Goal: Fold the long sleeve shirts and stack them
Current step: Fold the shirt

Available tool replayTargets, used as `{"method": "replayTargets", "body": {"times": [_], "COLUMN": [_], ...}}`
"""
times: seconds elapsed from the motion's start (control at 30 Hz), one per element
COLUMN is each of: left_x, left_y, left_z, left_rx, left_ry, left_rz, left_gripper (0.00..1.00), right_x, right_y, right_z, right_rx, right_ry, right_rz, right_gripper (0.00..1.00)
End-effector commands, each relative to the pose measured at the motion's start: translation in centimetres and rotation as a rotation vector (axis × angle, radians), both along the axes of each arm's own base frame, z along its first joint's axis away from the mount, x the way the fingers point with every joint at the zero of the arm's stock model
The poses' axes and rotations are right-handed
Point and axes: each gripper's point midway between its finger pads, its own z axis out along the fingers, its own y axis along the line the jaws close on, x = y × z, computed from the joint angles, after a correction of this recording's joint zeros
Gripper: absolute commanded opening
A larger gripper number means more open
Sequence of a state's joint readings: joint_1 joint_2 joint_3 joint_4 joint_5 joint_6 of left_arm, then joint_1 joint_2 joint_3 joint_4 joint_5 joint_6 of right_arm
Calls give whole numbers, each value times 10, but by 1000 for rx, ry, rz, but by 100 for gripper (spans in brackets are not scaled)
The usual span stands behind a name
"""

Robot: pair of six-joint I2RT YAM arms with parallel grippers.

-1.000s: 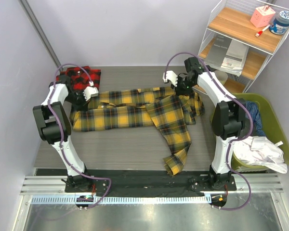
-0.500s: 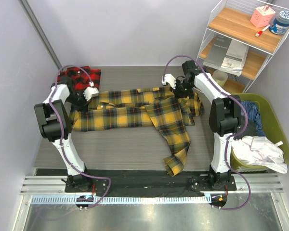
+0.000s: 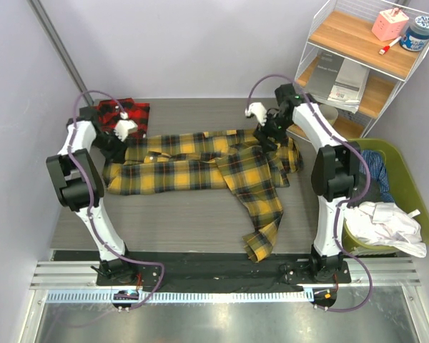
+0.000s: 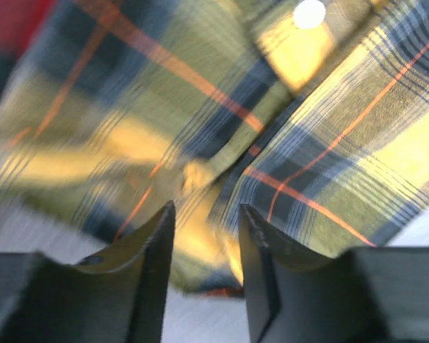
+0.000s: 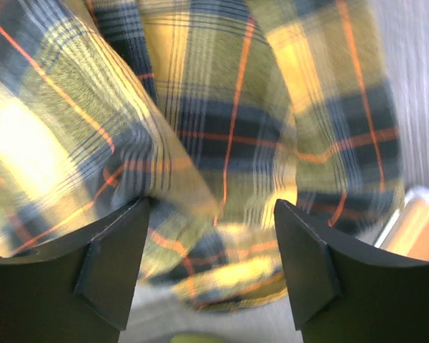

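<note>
Yellow-and-black plaid shirt (image 3: 193,164) laid flat on table (image 3: 186,214); folding already begun. Left end effector (image 4: 206,214) part open, right end effector (image 5: 211,207) wide open, both empty. Next: sleeve (image 3: 264,207) to be gripped, folded inward.

1 yellow shirt (image 3: 186,168), 1 red shirt (image 3: 137,111), 1 green bin (image 3: 413,179).

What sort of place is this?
Probably a lab test cell for laundry folding: left arm and right arm bolted to an aluminium rail, a yellow plaid shirt spread on the table, a green basket of clothes.
</note>
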State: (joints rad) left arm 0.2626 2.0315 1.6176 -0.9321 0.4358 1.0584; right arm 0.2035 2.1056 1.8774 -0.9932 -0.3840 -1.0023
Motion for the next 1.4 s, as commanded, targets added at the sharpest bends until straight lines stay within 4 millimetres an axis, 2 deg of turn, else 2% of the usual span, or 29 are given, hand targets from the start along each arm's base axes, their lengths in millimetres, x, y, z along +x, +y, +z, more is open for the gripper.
{"method": "replayTargets", "body": {"times": [0.0,0.03,0.07,0.1,0.13,0.17,0.23,0.33,0.43,0.47,0.53,0.63,0.67,0.77,0.8,0.83,0.87,0.93,1.0,1.07,1.1,1.13,1.17,1.2,1.27,1.3,1.33,1.37], "left_x": [-27,-44,-51,-58,-69,-71,-71,-72,-74,-75,-79,-85,-88,-107,-120,-124,-129,-146,-152,-150,-145,-139,-124,-112,-95,-89,-87,-93], "left_y": [16,16,12,9,3,1,-2,1,10,13,21,35,38,43,40,40,40,38,42,44,43,41,41,27,8,-11,-23,-47], "left_z": [51,46,51,49,36,37,24,7,-16,-24,-38,-54,-58,-66,-71,-66,-65,-66,-60,-55,-52,-46,-31,-14,25,55,72,84], "left_rx": [-141,-184,-217,-236,-253,-259,-263,-222,-153,-136,-73,16,35,92,99,113,120,135,149,137,124,105,81,-13,-115,-196,-220,-231], "left_ry": [55,118,124,141,180,168,173,201,229,237,261,277,286,334,366,355,355,370,355,347,334,318,275,225,141,60,21,21], "left_rz": [241,299,312,322,347,363,411,443,476,479,491,504,503,467,434,419,406,363,356,364,363,373,398,384,343,289,246,165], "left_gripper": [48,49,50,58,59,59,59,58,58,56,52,39,30,15,13,10,9,7,6,7,10,23,31,38,53,58,69,72], "right_x": [-31,-43,-51,-55,-64,-64,-69,-72,-70,-63,-64,-70,-71,-91,-101,-109,-115,-137,-154,-159,-156,-151,-145,-129,-124,-116,-117,-122], "right_y": [-22,-23,-21,-20,-19,-17,-18,-25,-35,-39,-44,-54,-55,-60,-61,-62,-61,-59,-58,-57,-58,-60,-63,-61,-58,-50,-47,-42], "right_z": [47,39,36,35,23,16,-4,-33,-60,-68,-82,-95,-97,-105,-108,-109,-101,-99,-91,-88,-86,-85,-83,-74,-59,-45,-36,-18], "right_rx": [139,149,173,183,186,189,174,122,61,37,2,-55,-71,-160,-179,-193,-195,-211,-217,-215,-217,-221,-228,-210,-181,-134,-108,-77], "right_ry": [187,242,279,289,335,351,410,456,448,419,430,428,419,429,450,460,459,493,501,500,485,471,456,421,430,413,408,398], "right_rz": [-290,-317,-332,-340,-349,-376,-391,-417,-449,-461,-485,-487,-478,-432,-423,-413,-407,-386,-372,-380,-389,-399,-411,-433,-434,-423,-411,-393], "right_gripper": [78,78,77,76,74,72,68,66,66,65,59,49,47,39,36,31,29,25,23,23,27,31,36,44,53,59,62,66]}}
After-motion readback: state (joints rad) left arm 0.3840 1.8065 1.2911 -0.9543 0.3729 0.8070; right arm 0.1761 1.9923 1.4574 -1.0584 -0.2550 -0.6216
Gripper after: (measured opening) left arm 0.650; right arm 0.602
